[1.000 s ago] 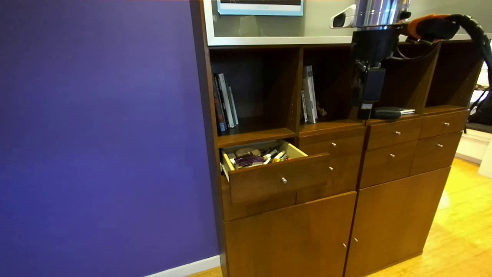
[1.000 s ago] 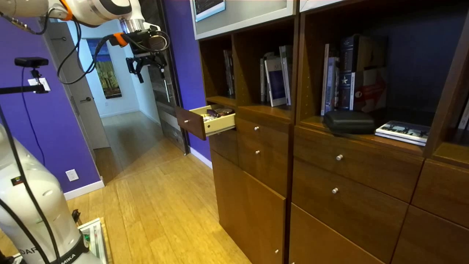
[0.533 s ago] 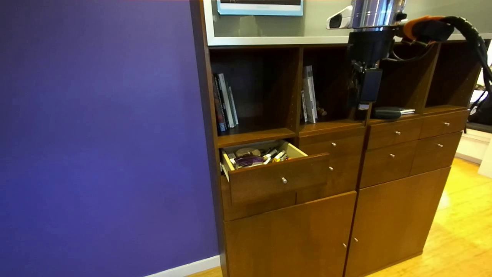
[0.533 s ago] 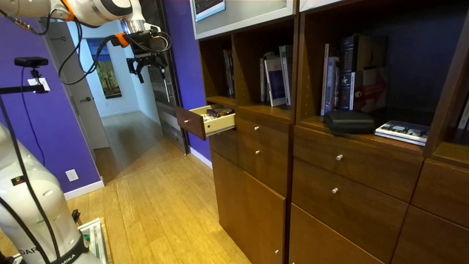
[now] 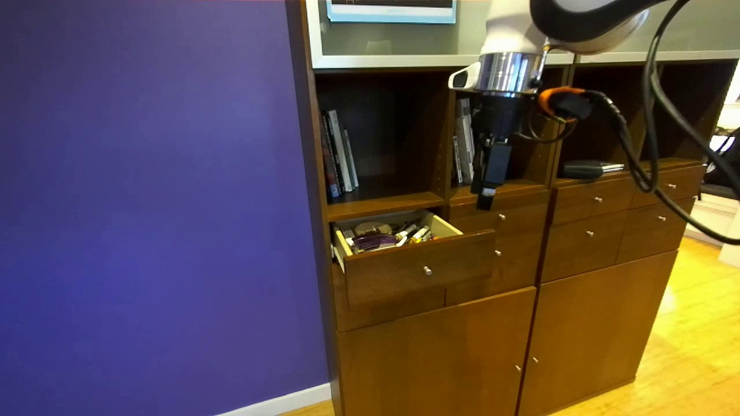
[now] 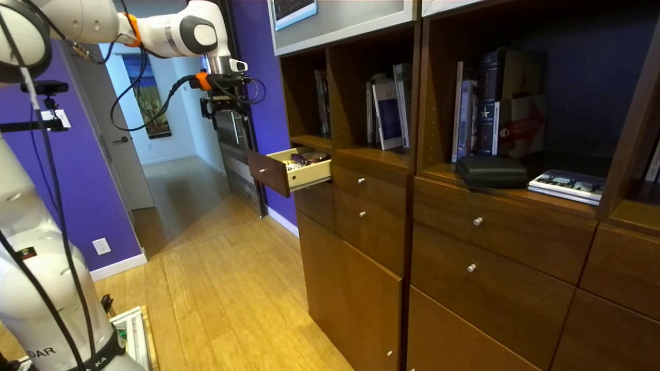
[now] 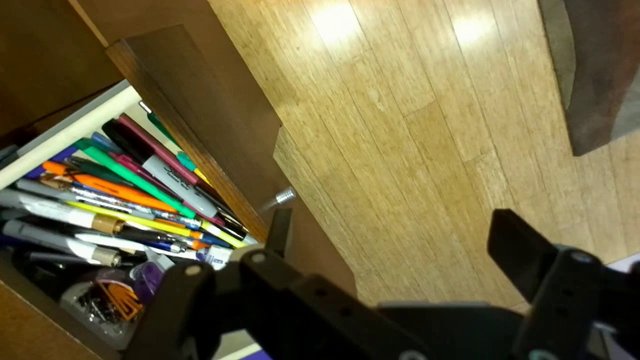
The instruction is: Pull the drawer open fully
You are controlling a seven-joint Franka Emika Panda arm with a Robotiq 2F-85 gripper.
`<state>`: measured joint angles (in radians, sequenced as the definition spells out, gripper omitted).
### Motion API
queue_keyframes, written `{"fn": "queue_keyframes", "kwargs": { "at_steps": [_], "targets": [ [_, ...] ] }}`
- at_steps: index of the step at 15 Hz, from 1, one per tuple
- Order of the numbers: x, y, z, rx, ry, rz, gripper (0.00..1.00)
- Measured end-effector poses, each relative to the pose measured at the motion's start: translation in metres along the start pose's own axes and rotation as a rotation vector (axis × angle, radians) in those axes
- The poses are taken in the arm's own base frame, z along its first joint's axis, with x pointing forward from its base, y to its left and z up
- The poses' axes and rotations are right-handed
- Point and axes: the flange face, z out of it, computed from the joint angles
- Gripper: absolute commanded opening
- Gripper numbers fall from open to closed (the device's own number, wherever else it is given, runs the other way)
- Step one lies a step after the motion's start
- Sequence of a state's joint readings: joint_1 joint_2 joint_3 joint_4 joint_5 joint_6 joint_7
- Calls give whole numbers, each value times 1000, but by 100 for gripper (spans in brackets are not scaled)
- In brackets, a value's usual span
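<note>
one wide, flat-fronted, reddish-brown wood drawer (image 5: 399, 279): standing open, unmoved, below and to one side of the jaws. one small, silvery, cylindrical knob (image 7: 286, 195): below the jaws, untouched. jaws: wide apart, just lowered nearer the drawer; probably approaching for a further pull.

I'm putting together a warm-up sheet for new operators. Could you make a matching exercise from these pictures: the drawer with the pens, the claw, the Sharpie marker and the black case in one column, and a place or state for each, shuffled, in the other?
Column one
1. drawer
2. claw
3. Sharpie marker
4. black case

Column two
A. resting on an open shelf
B. lying among pens
C. pulled out
D. jaws apart, gripping nothing

Right pairs: 1-C, 2-D, 3-B, 4-A
</note>
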<state>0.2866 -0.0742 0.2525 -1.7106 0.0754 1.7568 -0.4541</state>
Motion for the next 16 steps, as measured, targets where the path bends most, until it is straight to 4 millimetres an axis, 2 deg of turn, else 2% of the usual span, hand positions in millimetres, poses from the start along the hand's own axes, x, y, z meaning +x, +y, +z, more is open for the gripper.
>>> {"fn": "queue_keyframes", "kwargs": {
  "at_steps": [4,8,16],
  "targets": [
    [15,31,35,11,9,224,100],
    [19,51,50,4,36,439,100],
    [23,56,59,-4,44,502,100]
  ]
}}
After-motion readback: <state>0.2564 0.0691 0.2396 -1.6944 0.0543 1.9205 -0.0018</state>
